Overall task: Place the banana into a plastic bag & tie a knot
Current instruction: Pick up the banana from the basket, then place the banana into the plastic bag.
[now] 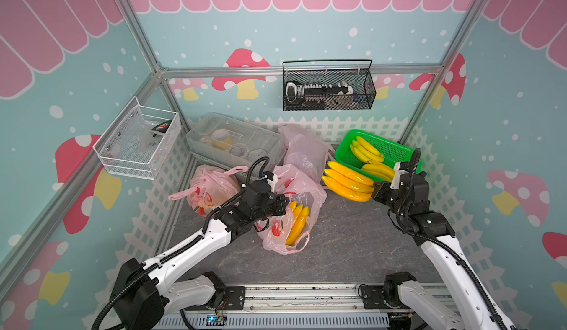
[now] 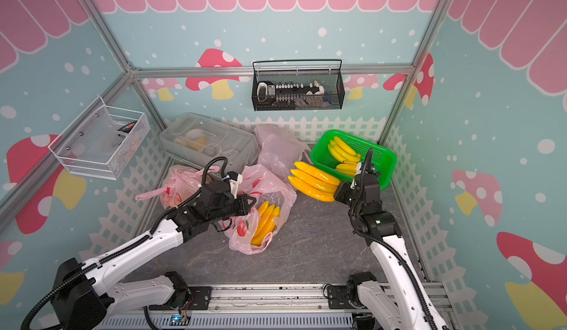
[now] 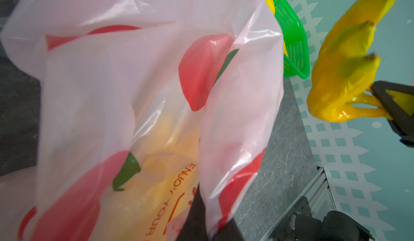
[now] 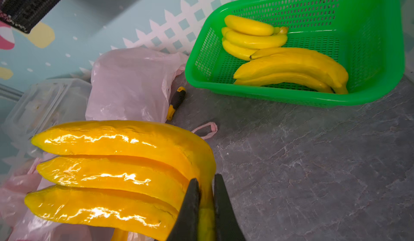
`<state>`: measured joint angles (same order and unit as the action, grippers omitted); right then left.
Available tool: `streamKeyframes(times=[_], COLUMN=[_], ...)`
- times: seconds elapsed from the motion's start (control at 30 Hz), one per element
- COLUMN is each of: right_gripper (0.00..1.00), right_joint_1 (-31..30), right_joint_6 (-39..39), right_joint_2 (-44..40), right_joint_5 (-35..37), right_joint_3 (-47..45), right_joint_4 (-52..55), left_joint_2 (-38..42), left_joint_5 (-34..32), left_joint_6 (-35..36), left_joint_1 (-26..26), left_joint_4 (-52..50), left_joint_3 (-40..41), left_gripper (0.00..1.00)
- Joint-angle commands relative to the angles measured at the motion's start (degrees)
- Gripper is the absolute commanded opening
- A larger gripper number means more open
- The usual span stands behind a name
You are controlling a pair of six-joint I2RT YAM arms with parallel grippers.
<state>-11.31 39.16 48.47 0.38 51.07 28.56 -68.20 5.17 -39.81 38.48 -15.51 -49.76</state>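
- Leftmost, a knotted pink plastic bag point(image 1: 211, 190) lies on the grey marbled worktop point(image 1: 352, 245).
- Next, the left pincer point(image 1: 285, 203) is closed tight on the rim of a translucent pink plastic bag with red fruit print point(image 1: 294, 187); a yellow banana bunch point(image 1: 297, 221) lies inside it.
- Further right, the right pincer point(image 4: 206, 180) is clamped on the stem of a glossy orange-yellow banana bunch point(image 4: 112, 172), held above the worktop just beside the basket.
- Rightmost, a green perforated plastic basket point(image 1: 394, 150) holds more pale yellow bananas point(image 1: 368, 150).

My right gripper point(image 4: 206, 178) was black; the banana bunch point(image 4: 112, 172) glossy orange-yellow; the bag point(image 3: 156, 94) pale pink with red fruit, green leaves, orange lettering; the basket point(image 4: 380, 49) green; the table point(image 4: 313, 161) veined grey.
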Motion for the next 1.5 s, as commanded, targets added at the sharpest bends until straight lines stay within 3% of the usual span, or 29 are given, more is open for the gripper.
streamKeyframes(times=[0.0,0.37,0.57,0.83,1.2,1.47], right_gripper=[0.0,0.0,0.0,0.0,0.0,0.0], right_joint_1=[-3.26,-15.96,-20.11,-27.33,-32.84,-36.29], right_joint_6=[-1.19,3.4,4.51,7.68,17.89,19.65], right_joint_2=[-3.67,-7.75,-1.8,8.32,10.16,20.28], right_joint_5=[-1.7,3.53,9.15,16.56,12.71,7.38], right_joint_3=[-0.51,-9.57,-10.73,-4.55,-7.67,-10.17], right_joint_4=[6.58,8.12,2.47,-1.1,-15.9,-30.35], left_joint_2=[-2.01,-4.22,-3.27,-4.57,-4.17,2.0], left_joint_5=[-2.26,-6.5,-10.55,-16.01,-17.99,-20.39], left_joint_6=[-2.74,-3.32,-3.5,-5.68,-11.22,-12.69], left_joint_1=[0.54,5.42,9.75,16.88,20.19,20.1], left_joint_4=[-1.06,-3.07,-5.21,-7.13,1.58,7.63], left_joint_3=[-3.13,-7.82,-9.13,-12.42,-10.47,-4.92], left_gripper=[0.0,0.0,0.0,0.0,0.0,0.0])
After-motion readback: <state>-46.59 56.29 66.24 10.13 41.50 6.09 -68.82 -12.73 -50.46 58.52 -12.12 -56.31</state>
